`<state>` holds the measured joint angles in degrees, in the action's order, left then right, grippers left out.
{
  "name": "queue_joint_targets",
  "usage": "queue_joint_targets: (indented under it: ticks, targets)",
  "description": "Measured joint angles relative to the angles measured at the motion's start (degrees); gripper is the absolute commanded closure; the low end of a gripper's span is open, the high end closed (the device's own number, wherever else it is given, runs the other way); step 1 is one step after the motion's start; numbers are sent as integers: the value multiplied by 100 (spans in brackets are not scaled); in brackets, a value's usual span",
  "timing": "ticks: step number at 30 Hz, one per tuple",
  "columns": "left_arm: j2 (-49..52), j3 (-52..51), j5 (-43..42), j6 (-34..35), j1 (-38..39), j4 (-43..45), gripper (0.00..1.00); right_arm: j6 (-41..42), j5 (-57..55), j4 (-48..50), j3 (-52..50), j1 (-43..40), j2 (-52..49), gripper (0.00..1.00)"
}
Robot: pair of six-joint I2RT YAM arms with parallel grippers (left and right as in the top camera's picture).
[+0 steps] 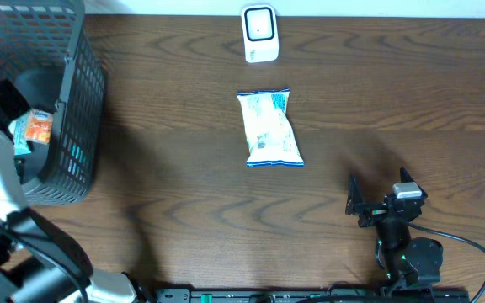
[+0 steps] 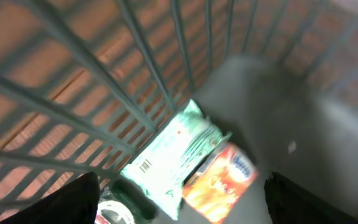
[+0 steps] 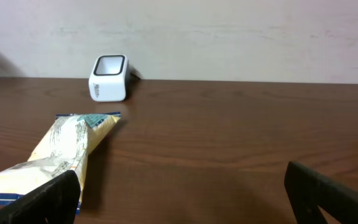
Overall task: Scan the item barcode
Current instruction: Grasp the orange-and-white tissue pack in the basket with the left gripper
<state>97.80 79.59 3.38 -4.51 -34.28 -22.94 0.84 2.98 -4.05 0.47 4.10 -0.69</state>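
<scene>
My left gripper [image 2: 185, 208] is open inside the grey wire basket [image 1: 78, 93], hovering over a pale green packet [image 2: 169, 155] with a printed barcode and an orange packet [image 2: 222, 180] beside it. Nothing is between its fingers [image 2: 73, 199]. The orange packet [image 1: 39, 128] also shows from overhead. A white and blue snack bag [image 1: 269, 128] lies flat mid-table. The white barcode scanner [image 1: 259, 34] stands at the far edge. My right gripper [image 1: 377, 195] rests open near the front edge, right of the bag, holding nothing. In the right wrist view the bag [image 3: 55, 152] lies ahead to the left.
The basket [image 2: 135, 68] stands at the table's far left, its bars close around the left wrist. A round red and white item [image 2: 114, 214] lies at the basket floor by the left finger. The scanner [image 3: 109, 77] faces my side.
</scene>
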Motion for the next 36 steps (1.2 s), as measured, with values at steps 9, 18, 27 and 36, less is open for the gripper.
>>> queue_joint_targets:
  ticks: [9, 18, 27, 36]
  targets:
    - [588, 0, -197, -1045, 0, 2, 17, 0, 0, 2, 0, 0, 0, 1]
    - [1093, 0, -358, -1961, 0, 2, 22, 0, -2, 0, 0, 0, 0, 1]
    - [1508, 0, -398, -2312, 0, 129, 36, 0, 0, 2, 0, 0, 0, 1]
    - [1648, 7, -474, -2396, 4, 243, 81, 0, 0, 0, 0, 0, 0, 1]
